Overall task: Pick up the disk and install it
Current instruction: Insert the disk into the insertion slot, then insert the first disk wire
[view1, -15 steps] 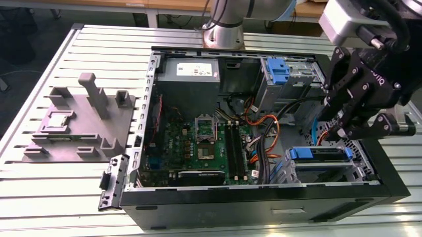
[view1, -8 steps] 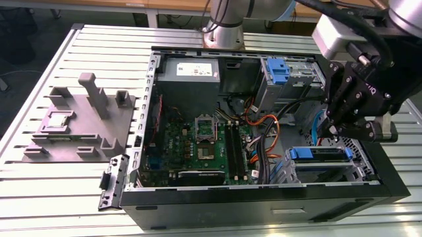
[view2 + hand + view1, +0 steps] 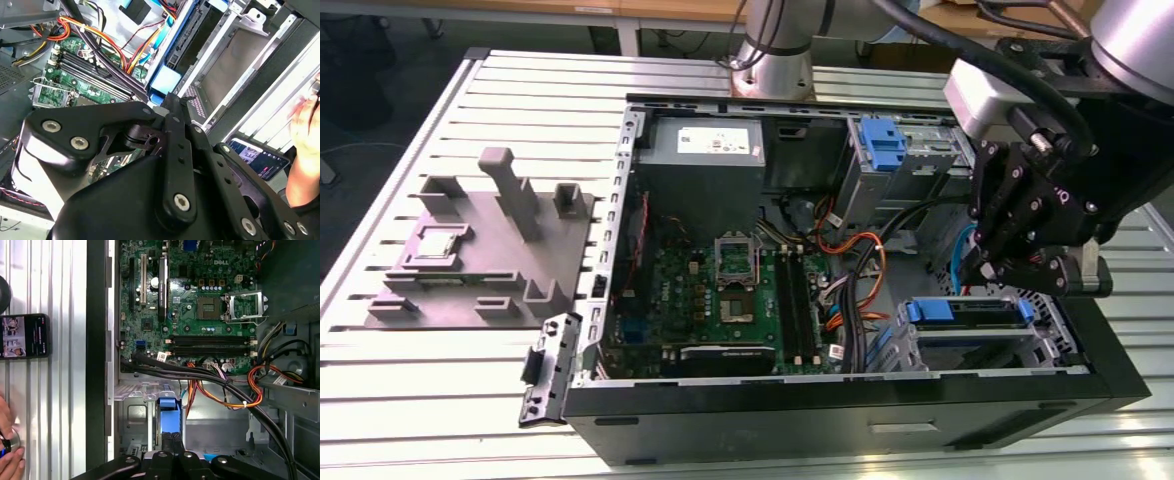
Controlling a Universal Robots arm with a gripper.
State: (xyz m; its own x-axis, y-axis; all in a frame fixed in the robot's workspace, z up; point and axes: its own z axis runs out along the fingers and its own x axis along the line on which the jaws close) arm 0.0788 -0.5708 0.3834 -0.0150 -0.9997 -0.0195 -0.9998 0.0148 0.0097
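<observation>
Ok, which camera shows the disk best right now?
The exterior view: the disk sits in the bay under the gripper. Both wrist views catch its blue edge past the gripper.

Only the DELL on the motherboard reads clearly from where I stand. The white sticker [image 3: 716, 143] on the grey power-supply box [image 3: 704, 190] carries print too fine to make out, the motherboard [image 3: 200, 322] bears other small white lettering, and the phone [image 3: 25, 336] screen glows with tiny pictures.

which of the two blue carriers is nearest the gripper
The lower carrier in the exterior view, just beneath the gripper; the upper carrier sits well apart.
</observation>
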